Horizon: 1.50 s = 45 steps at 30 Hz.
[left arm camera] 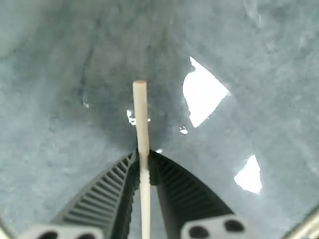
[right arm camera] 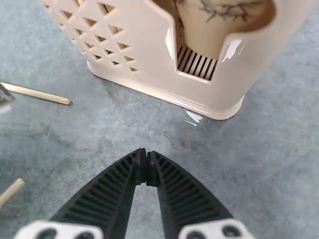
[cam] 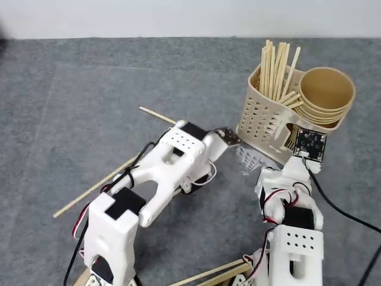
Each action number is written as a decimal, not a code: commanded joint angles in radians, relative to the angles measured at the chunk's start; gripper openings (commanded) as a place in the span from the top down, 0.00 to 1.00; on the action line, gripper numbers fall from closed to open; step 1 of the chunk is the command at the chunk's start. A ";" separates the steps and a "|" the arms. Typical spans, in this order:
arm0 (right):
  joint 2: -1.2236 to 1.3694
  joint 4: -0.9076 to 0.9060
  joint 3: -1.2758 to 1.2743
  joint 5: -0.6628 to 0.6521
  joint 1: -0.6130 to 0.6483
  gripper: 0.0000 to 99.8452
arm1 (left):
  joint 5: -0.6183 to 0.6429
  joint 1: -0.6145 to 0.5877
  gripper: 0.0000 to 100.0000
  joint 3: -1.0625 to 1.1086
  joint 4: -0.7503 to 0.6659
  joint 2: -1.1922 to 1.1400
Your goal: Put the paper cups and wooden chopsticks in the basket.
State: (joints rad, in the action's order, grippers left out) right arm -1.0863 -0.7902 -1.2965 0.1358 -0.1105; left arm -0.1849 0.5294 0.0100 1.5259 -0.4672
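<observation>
My left gripper (left arm camera: 143, 167) is shut on a wooden chopstick (left arm camera: 140, 117), whose tip sticks out past the fingers over the grey mat. In the high view this gripper (cam: 225, 137) sits just left of the beige basket (cam: 259, 122), and the chopstick's (cam: 158, 115) tail pokes out behind the arm. The basket holds several upright chopsticks (cam: 275, 68) and stacked paper cups (cam: 325, 95). My right gripper (right arm camera: 146, 167) is shut on nothing, low over the mat, a short way in front of the basket (right arm camera: 149, 55). A loose chopstick's tip also lies near the basket's corner.
Another chopstick (cam: 95, 187) lies slanted on the mat beside the left arm. Two more chopsticks (cam: 208, 275) lie between the arm bases at the near edge. A chopstick end (right arm camera: 10, 191) lies beside my right gripper. Open grey mat stretches at the far left.
</observation>
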 commanded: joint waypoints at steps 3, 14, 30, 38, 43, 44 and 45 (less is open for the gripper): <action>-0.028 0.018 0.009 0.009 -0.013 0.99 | 0.000 -0.002 0.99 -0.208 0.184 0.152; -0.028 0.015 0.009 0.009 -0.013 0.99 | 0.005 -0.003 0.99 -0.473 0.229 0.443; -0.028 0.016 0.009 0.009 -0.012 0.99 | 0.135 0.048 0.99 -1.125 -0.190 0.342; -0.024 0.015 0.008 0.009 -0.012 0.99 | 0.285 0.146 0.99 -1.155 -0.571 0.241; -0.022 0.015 0.008 0.009 -0.010 0.99 | 0.336 0.146 0.99 -1.155 -0.658 0.137; -0.022 0.015 0.008 0.009 -0.008 0.99 | 0.338 0.144 0.99 -1.155 -0.658 0.112; -0.022 0.015 0.008 0.009 -0.008 0.99 | 0.338 0.144 0.99 -1.155 -0.655 0.089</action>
State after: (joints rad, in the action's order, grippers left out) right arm -1.0863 -0.7902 -1.2965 0.1358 -0.1105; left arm 0.1373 0.6690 -1.1101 0.9030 -0.3491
